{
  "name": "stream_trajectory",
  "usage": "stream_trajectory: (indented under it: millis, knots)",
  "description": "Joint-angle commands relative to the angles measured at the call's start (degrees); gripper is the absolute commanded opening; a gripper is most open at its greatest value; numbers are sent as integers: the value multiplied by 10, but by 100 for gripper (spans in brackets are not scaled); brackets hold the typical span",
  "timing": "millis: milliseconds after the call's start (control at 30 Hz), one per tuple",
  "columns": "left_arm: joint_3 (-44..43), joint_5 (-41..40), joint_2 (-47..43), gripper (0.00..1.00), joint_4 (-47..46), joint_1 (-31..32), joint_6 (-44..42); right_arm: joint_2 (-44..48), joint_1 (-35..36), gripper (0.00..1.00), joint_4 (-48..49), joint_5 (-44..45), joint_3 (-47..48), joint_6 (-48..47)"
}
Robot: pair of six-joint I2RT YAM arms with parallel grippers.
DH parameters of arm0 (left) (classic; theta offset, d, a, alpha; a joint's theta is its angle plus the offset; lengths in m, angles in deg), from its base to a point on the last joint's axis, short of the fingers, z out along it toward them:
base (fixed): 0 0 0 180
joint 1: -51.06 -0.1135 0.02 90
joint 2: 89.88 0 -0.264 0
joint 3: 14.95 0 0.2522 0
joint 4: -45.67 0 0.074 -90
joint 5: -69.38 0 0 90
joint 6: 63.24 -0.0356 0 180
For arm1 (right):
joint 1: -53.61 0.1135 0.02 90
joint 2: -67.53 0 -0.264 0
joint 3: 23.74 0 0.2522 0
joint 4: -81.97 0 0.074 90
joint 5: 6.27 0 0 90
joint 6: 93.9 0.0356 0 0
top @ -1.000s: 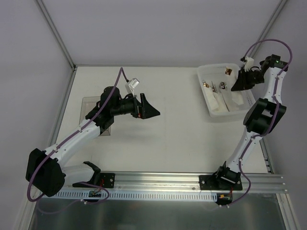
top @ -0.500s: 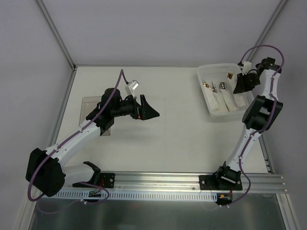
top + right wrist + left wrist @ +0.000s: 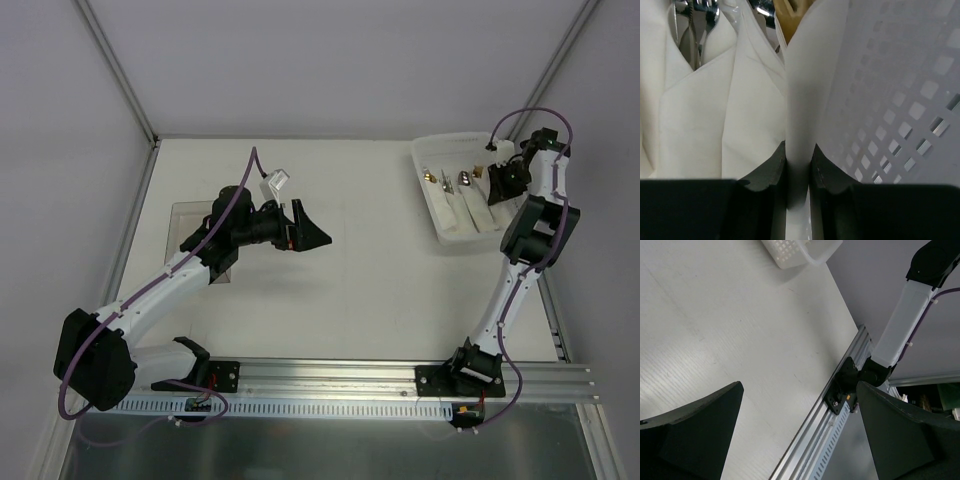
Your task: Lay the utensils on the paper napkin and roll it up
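Observation:
A white basket (image 3: pixel 432 215) at the back right holds rolled white napkin bundles with utensil heads sticking out (image 3: pixel 462 180). My right gripper (image 3: pixel 500 182) is down in the basket. In the right wrist view it (image 3: pixel 799 165) is shut on a narrow white napkin roll (image 3: pixel 800 90) with a copper-gold utensil head (image 3: pixel 790 15) at its far end. Silver utensil heads (image 3: pixel 700 10) lie in other napkin folds to the left. My left gripper (image 3: pixel 318 232) is open and empty above the table's middle-left. In its wrist view (image 3: pixel 797 430) nothing is between the jaws.
A clear flat tray (image 3: pixel 188 214) lies at the left under my left arm. The perforated basket wall (image 3: pixel 905 100) is close on the right of the held roll. The basket corner (image 3: pixel 800 252) and the right arm's base (image 3: pixel 850 387) show in the left wrist view.
My right gripper has moved well down inside the basket, its wrist folding in over the arm. The left arm has stayed nearly still.

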Motion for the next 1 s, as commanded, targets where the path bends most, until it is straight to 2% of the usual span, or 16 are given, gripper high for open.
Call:
stream_trajectory:
  millis: [0, 300, 533, 700, 967]
  knots:
    - [10, -9, -17, 99, -11, -4, -13, -7, 5, 0, 12, 16, 28, -7]
    - [9, -12, -7, 99, -12, -3, -15, -45, 9, 0, 13, 16, 52, 7]
    - [5, -9, 2, 99, -12, -5, -17, -66, 7, 0, -36, -24, 83, 24]
    - [2, -6, 7, 99, -12, -5, -16, -58, 10, 0, -73, -60, 70, 28]
    - [2, -3, 3, 99, -12, -5, -11, -29, 7, 0, -118, -61, 19, 8]
